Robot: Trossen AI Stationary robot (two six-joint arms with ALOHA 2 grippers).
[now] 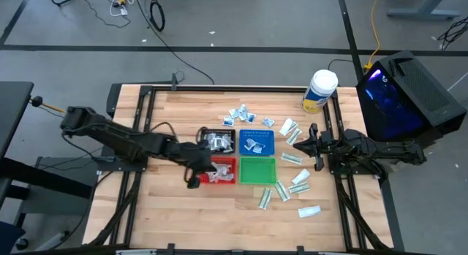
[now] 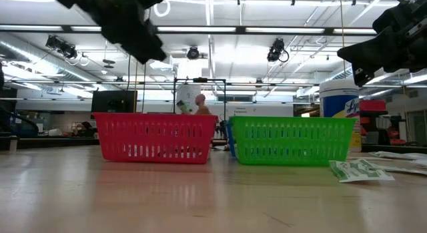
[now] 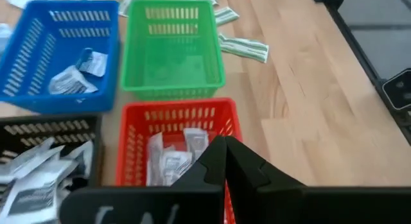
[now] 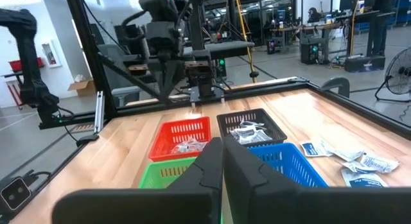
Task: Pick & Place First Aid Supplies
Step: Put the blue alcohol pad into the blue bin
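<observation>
Four mesh trays stand side by side mid-table: black (image 1: 218, 140), blue (image 1: 257, 142), red (image 1: 224, 171) and green (image 1: 257, 169). White packets lie in the red tray (image 3: 172, 158), the black tray (image 3: 35, 179) and the blue tray (image 3: 76, 75). Loose squarish packets (image 1: 245, 115) lie on the table beyond the trays. Narrow white-and-green packets (image 1: 284, 188) lie to their right. My left gripper (image 3: 225, 147) is shut with nothing in it, hovering at the red tray's left end (image 1: 203, 170). My right gripper (image 4: 223, 156) is shut and parked at the table's right side (image 1: 307, 142).
A big white jar with a yellow label (image 1: 319, 90) stands at the far right of the table. More narrow packets (image 1: 292, 158) lie between the trays and my right arm. A black box with blue light (image 1: 402, 94) stands off the table's right edge.
</observation>
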